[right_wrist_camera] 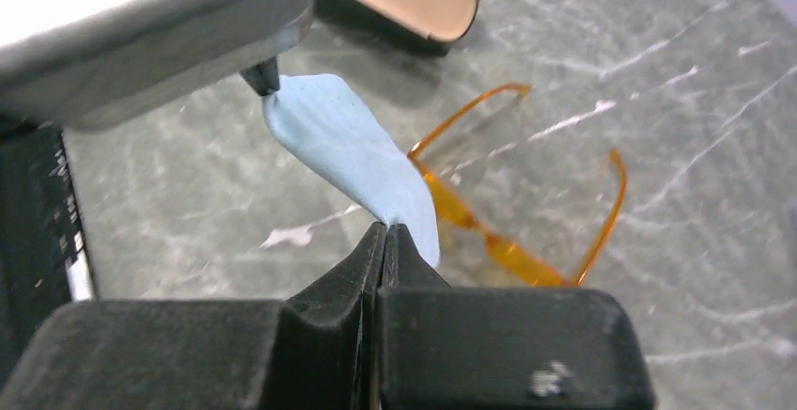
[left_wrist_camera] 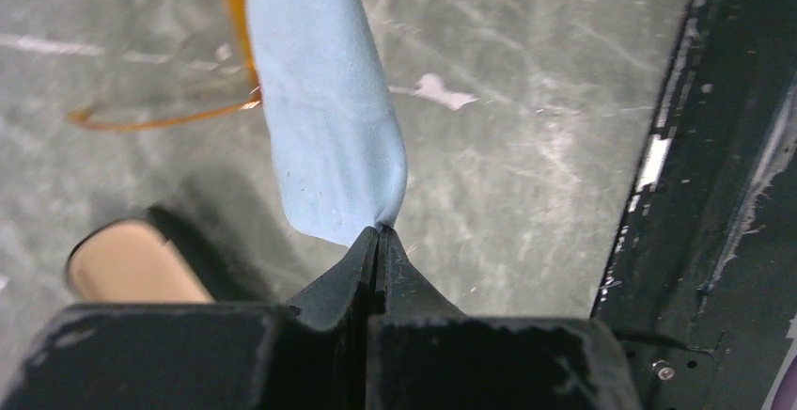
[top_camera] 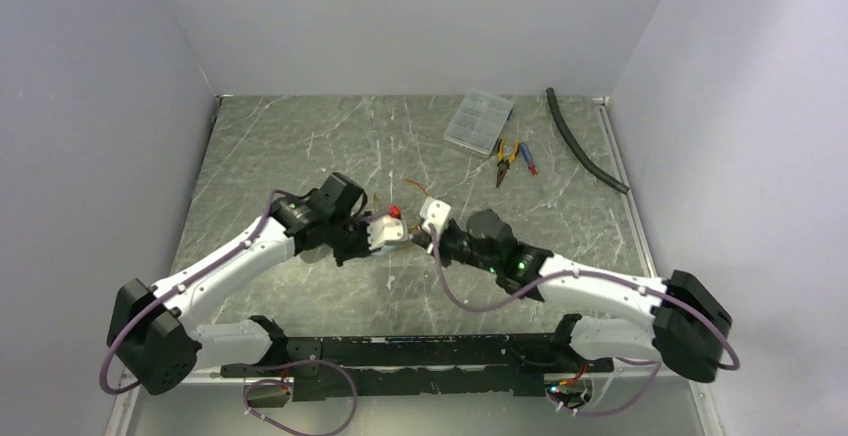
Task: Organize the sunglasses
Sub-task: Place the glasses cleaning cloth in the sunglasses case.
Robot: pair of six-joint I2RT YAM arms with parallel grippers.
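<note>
From the left wall, open grey-green surface (top_camera: 300,146), veined with white, runs up to the left jaws. A tan case (left_wrist_camera: 132,264) lies just below and left of those jaws. The left jaws are pinched tight on one end of a pale blue cloth (left_wrist_camera: 324,100). The cloth stretches across to the right jaws, which are clamped on its other end.

The sunglasses (right_wrist_camera: 512,258) lie on the surface just beyond the right jaws, partly behind the cloth, with their arms unfolded. I cannot tell whether the cloth touches them.

Far beyond the right jaws and off to their right sit a clear parts box (top_camera: 478,121), then pliers (top_camera: 507,156), then a black hose (top_camera: 585,151) near the right wall. All three are well apart from the jaws.

White walls close three sides. A black rail (top_camera: 420,346) lines the near edge, behind both jaws.
</note>
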